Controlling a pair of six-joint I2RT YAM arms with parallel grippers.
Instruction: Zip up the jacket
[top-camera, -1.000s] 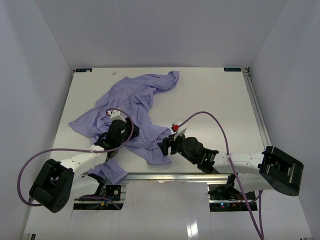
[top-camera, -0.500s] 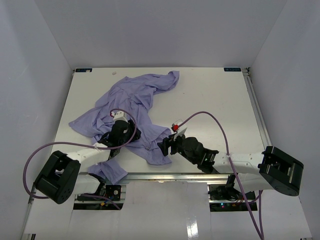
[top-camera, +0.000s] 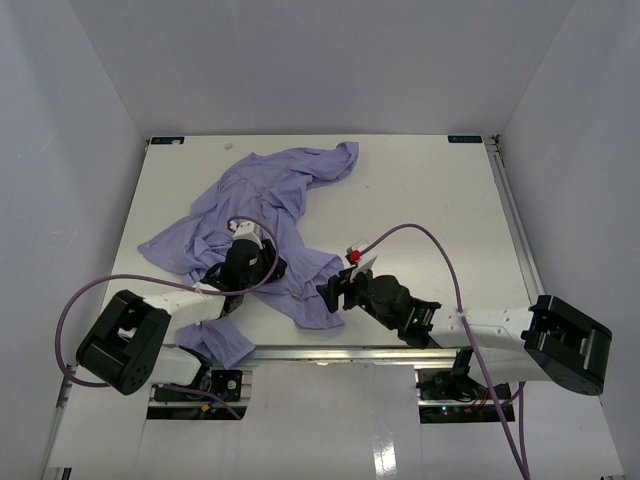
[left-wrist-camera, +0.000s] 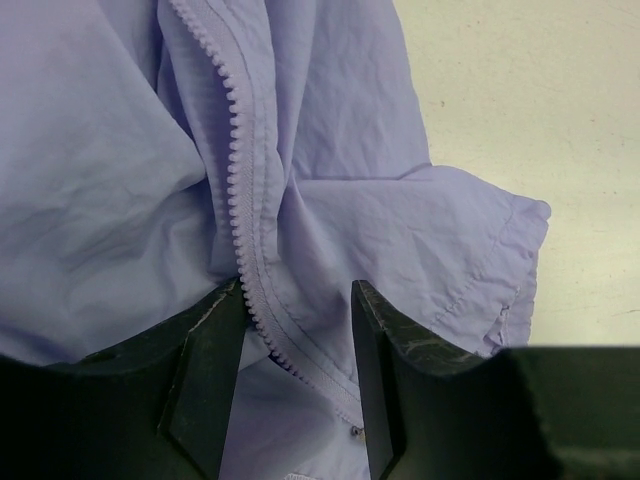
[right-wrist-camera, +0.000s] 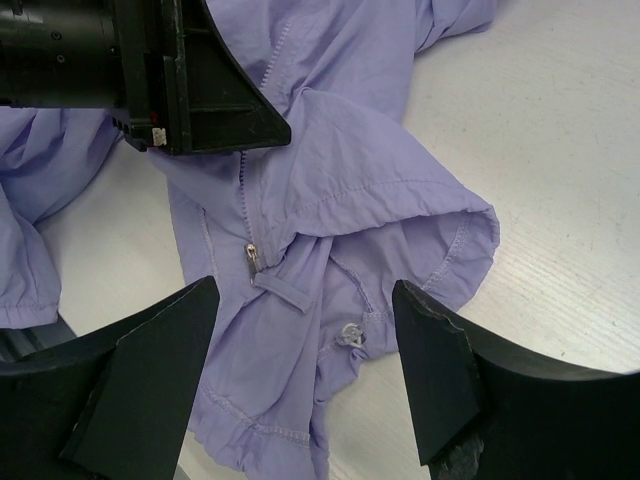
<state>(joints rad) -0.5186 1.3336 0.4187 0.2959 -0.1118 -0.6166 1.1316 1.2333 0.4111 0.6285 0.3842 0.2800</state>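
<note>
Worktop (top-camera: 420, 200): the jacket (top-camera: 270, 190) lies crumpled on the left-centre, unzipped and twisted. One fold hangs over the near edge and a sleeve end points to the far side.

Left gripper (left-wrist-camera: 297, 290): jaws apart, low over the cloth, straddling the run of zipper teeth (left-wrist-camera: 238, 180). The tape sits in the gap but isn't clamped yet. Right gripper (right-wrist-camera: 300, 290): spread wide, holding nothing, hovering well above the hem corner near the front edge. The two grippers are close together, and the left gripper's body shows at the top of the right wrist view.

Slider pull (right-wrist-camera: 250, 262): lies flat on the cloth near the hem, directly ahead of the right gripper and between its fingers' line. I can't tell whether both halves of the zipper are seated in it.

My read of the step: secure the bottom end of the zipper before any pull.
- Left: close on the tape only, just beside the teeth, without bunching extra fabric. Hold it taut and flat.
- Right: descend square onto the pull tab and pinch the tab, not the hem loop beside it.
- Keep the teeth run straight between the grippers, since the fold above will jam the slider.
- Risk: thin fabric drags into the slider, and the grippers collide at this spacing.
</note>
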